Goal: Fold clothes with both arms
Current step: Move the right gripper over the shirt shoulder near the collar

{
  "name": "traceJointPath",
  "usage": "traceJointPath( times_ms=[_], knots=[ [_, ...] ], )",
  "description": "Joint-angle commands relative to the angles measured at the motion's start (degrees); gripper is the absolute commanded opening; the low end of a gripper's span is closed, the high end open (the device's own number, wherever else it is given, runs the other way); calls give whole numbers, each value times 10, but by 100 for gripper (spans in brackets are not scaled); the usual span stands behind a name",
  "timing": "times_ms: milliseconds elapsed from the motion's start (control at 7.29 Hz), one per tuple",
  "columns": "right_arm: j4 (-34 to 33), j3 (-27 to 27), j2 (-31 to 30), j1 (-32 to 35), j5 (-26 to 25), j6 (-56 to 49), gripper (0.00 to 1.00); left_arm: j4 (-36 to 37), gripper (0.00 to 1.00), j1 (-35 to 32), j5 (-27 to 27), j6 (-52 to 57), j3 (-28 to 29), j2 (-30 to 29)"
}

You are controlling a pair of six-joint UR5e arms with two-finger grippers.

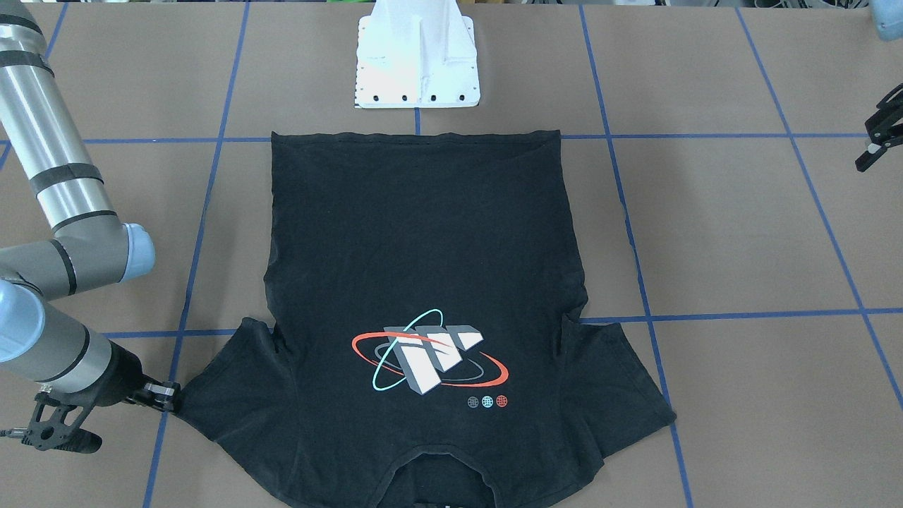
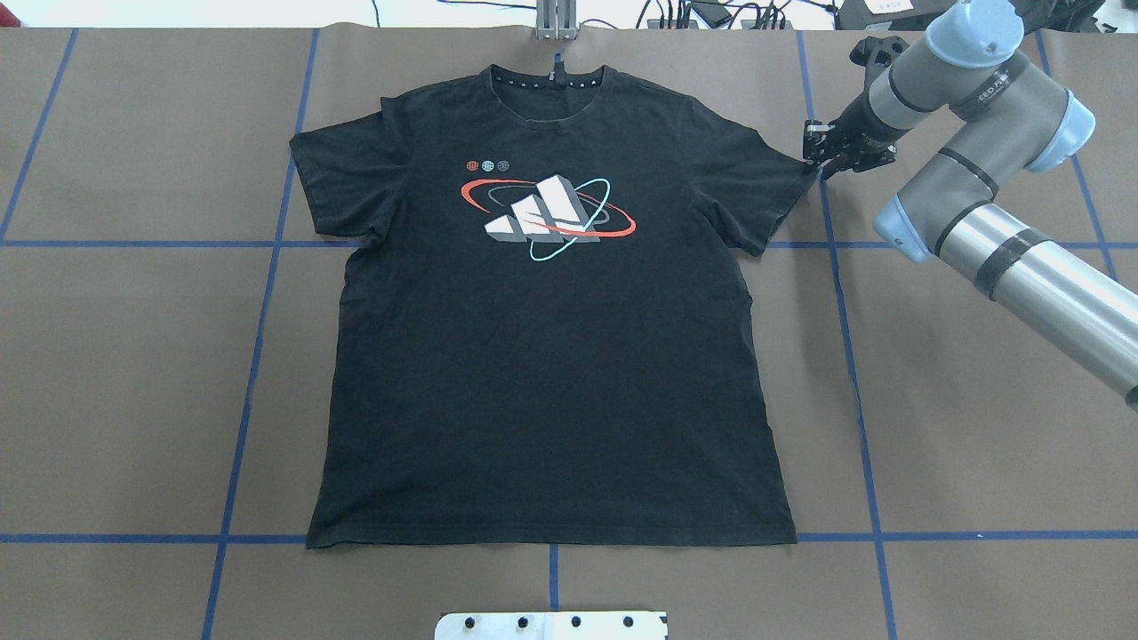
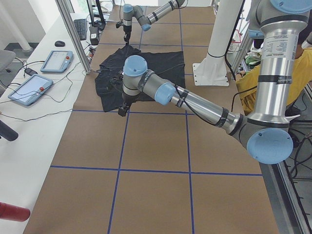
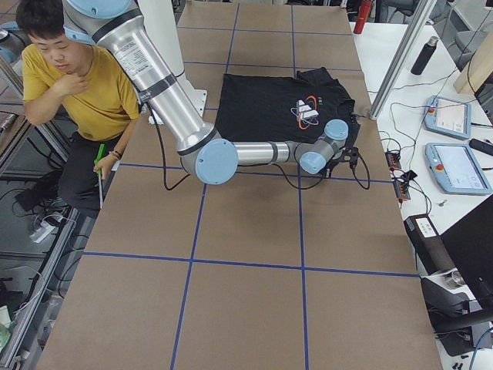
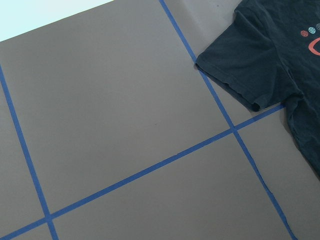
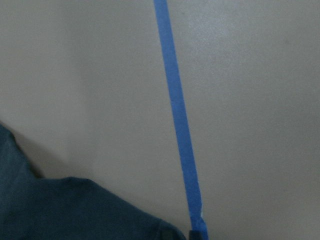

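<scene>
The clothes are one black T-shirt lying flat with its logo side up, collar at the far edge from the robot. It also shows as the T-shirt in the front view. My right gripper is low at the tip of the shirt's right sleeve, and its fingers are closing on the sleeve edge. The right wrist view shows that sleeve beside a blue tape line. My left gripper hangs open, well away from the shirt on its other side. The left wrist view looks down on the other sleeve.
The white base mount stands just behind the shirt's hem. Blue tape lines cross the brown table. A person in a yellow top sits beside the robot. Tablets and cables lie on the side bench.
</scene>
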Motion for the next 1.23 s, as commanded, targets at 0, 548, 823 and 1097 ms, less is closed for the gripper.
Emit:
traceJointPath(
  times_ms=[0, 548, 823, 1097],
  knots=[
    [-2, 0, 8, 3, 3, 5, 0, 0, 100, 0, 0, 0, -2, 0],
    [-1, 117, 19, -2, 112, 151, 0, 1, 100, 0, -2, -1, -27, 14],
    [-3, 69, 74, -40, 46, 198, 0, 0, 100, 0, 0, -26, -38, 17],
    [-2, -43, 157, -47, 27, 198, 0, -1, 100, 1, 0, -33, -42, 16]
  ],
)
